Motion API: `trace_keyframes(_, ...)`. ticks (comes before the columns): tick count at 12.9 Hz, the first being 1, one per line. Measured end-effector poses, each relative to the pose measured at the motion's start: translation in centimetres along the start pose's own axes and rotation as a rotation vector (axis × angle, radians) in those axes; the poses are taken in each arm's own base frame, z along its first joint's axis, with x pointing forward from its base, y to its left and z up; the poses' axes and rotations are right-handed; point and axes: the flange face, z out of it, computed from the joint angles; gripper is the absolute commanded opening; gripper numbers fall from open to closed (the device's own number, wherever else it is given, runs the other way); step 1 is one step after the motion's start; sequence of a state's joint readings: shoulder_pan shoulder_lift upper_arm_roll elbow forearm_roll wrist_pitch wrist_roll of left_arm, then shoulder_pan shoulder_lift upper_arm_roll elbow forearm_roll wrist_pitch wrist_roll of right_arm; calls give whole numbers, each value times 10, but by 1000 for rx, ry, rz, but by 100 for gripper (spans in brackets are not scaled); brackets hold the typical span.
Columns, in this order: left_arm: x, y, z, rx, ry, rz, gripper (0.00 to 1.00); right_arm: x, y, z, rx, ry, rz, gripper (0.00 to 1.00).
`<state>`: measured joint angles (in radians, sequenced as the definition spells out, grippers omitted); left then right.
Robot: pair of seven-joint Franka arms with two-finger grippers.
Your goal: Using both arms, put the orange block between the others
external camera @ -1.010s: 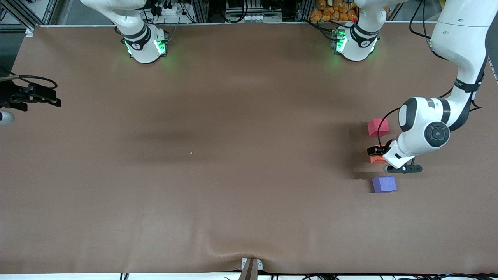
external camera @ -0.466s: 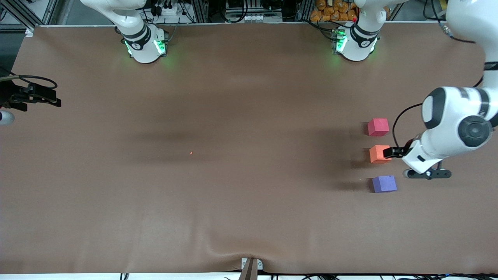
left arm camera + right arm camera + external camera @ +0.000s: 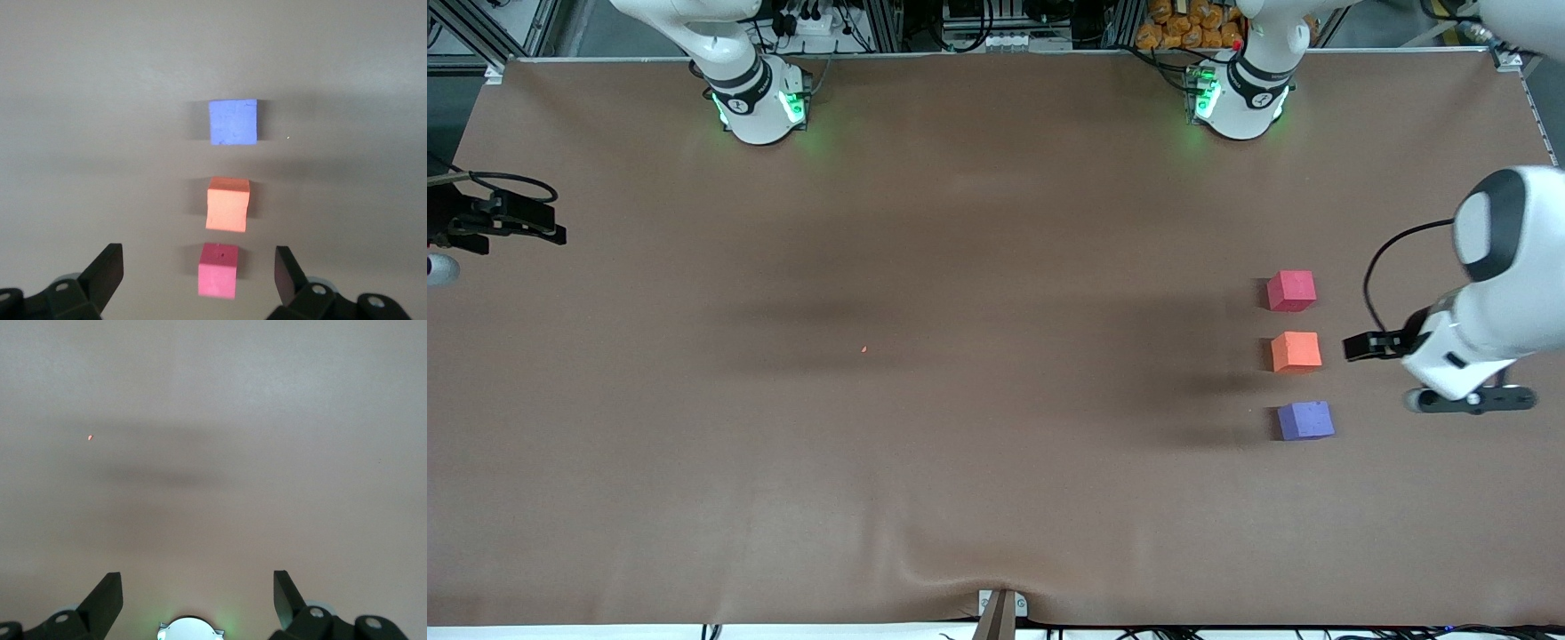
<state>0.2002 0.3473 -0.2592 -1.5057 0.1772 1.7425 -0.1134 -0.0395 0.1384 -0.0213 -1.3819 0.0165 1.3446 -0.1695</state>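
Observation:
The orange block (image 3: 1296,351) rests on the brown table in a row between the pinkish-red cube (image 3: 1291,291) and the purple cube (image 3: 1305,420). My left gripper (image 3: 1359,346) hangs open and empty over the table beside the orange block, toward the left arm's end. The left wrist view shows the purple cube (image 3: 233,122), the orange block (image 3: 228,203) and the pinkish-red cube (image 3: 218,269) in a line, with the left gripper (image 3: 198,265) wide apart. My right gripper (image 3: 551,233) waits open at the right arm's end of the table, and in its own view the right gripper (image 3: 197,587) holds nothing.
A tiny orange speck (image 3: 863,348) lies mid-table. A metal bracket (image 3: 1000,609) sits at the table's edge nearest the front camera. The two green-lit arm bases (image 3: 760,102) (image 3: 1236,98) stand along the edge farthest from it.
The left gripper has drawn back from the orange block toward the left arm's end of the table. The block stays put between the other two. The right arm has not moved.

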Motion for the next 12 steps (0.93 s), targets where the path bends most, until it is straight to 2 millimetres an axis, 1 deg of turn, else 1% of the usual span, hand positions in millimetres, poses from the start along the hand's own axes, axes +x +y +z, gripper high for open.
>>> trace_keyframes(2,-8,-5,-53,-12,42,-16,100,0,2,0,0,-1,3,100)
trace_keyframes(3,-17,-4,-77,-31,69,-23,100,-1,3,0,0,-1,6,100)
trace_keyframes(4,-27,-3,-96,-47,82,-26,100,-1,6,0,1,-2,11,100)
trace_keyframes(5,-37,-1,-109,-56,83,-27,100,-2,9,0,2,-4,16,100)
trace_keyframes(7,-50,5,-123,-72,71,-19,100,-3,12,0,3,-8,22,100)
trace_keyframes(9,-56,13,-128,-77,70,-8,100,-5,16,1,5,-16,30,100)
trace_keyframes(12,-68,19,-132,-96,65,-5,100,-6,17,2,7,-26,31,100)
